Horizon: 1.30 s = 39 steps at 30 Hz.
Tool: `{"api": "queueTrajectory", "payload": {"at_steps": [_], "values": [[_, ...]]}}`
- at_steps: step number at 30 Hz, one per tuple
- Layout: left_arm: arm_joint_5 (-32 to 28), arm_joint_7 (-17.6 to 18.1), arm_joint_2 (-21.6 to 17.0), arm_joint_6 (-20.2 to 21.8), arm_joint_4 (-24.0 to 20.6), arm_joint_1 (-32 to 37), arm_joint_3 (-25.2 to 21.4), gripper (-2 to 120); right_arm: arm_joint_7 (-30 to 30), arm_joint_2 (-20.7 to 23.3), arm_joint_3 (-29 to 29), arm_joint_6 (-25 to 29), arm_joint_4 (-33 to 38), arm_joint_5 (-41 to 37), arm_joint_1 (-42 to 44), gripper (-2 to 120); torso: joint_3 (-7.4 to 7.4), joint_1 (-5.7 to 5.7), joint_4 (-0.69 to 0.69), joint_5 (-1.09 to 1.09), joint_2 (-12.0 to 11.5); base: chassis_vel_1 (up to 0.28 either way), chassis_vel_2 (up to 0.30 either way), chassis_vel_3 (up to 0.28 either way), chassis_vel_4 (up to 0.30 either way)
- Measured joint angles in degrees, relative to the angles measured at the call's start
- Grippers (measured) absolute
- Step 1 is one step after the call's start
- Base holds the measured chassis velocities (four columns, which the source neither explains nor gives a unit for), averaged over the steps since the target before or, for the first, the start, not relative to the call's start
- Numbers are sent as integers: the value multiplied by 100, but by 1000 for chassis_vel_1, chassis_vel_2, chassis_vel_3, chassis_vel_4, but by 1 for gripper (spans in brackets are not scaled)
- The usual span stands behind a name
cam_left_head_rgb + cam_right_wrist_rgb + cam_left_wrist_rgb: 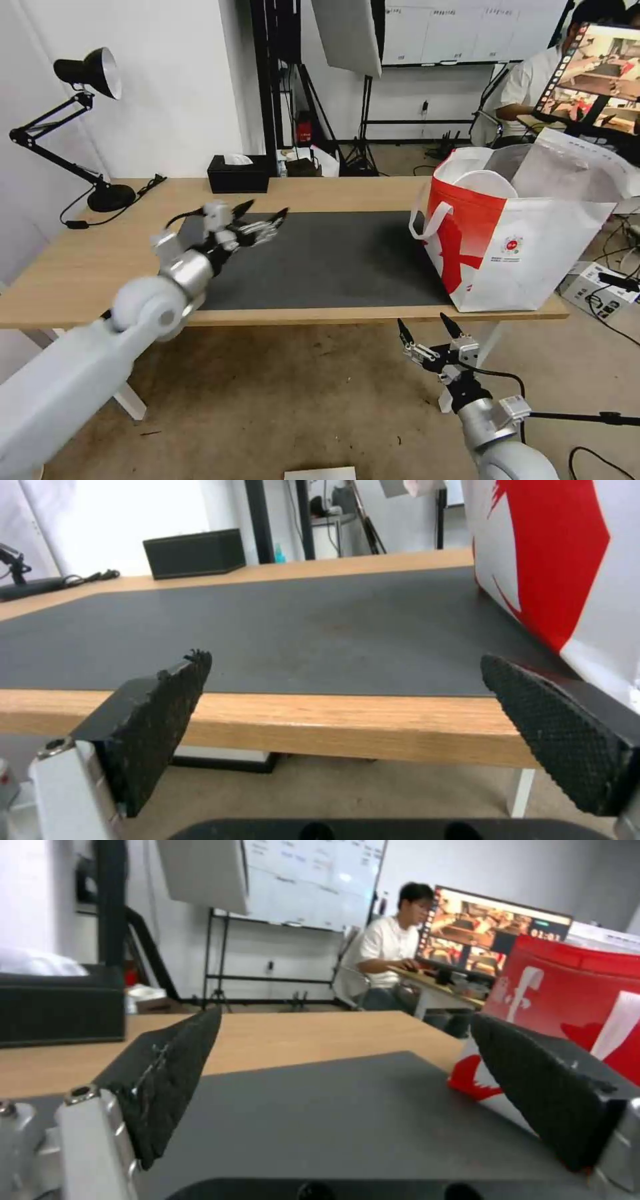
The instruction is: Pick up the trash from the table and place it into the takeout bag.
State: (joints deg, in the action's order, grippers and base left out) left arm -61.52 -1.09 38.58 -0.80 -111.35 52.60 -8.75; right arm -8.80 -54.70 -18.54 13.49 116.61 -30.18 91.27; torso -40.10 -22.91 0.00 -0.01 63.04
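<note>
The takeout bag (520,247) stands open on the right end of the table (80,267), white with a red panel and a foil lining. A white round shape (483,183) shows inside its mouth. No trash lies on the dark grey mat (333,260). My left gripper (263,213) hovers open over the mat's left part, holding nothing; in its wrist view the left gripper (343,1020) frames the mat (320,1120) and the bag (567,985). My right gripper (427,325) is open below the table's front edge, near the bag (560,555); between its fingers (160,720) lies the table edge (333,725).
A black tissue box (238,173) sits at the table's back edge and a black desk lamp (93,133) with its cable at the far left. A white table leg (130,400) stands under the left end. Boxes and cables (600,293) lie on the floor to the right.
</note>
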Motion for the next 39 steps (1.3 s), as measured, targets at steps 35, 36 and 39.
{"api": "queueTrajectory", "payload": {"at_steps": [35, 36, 39], "values": [[3015, -639, 2573, -1369, -367, 4539, -2883, 100, 0, 0, 0, 0, 0, 0, 0, 100, 0, -1, -1, 2, 0, 0, 0, 0, 0], [3064, -628, 2625, -1397, -353, 4587, -2893, 100, 0, 0, 0, 0, 0, 0, 0, 100, 0, -1, -1, 2, -1, 0, 0, 0, 0], [3180, -591, 2755, -1461, -304, 4717, -2915, 100, 0, 0, 0, 0, 0, 0, 0, 100, 0, 0, 0, 2, -1, 0, 0, 0, 0]]}}
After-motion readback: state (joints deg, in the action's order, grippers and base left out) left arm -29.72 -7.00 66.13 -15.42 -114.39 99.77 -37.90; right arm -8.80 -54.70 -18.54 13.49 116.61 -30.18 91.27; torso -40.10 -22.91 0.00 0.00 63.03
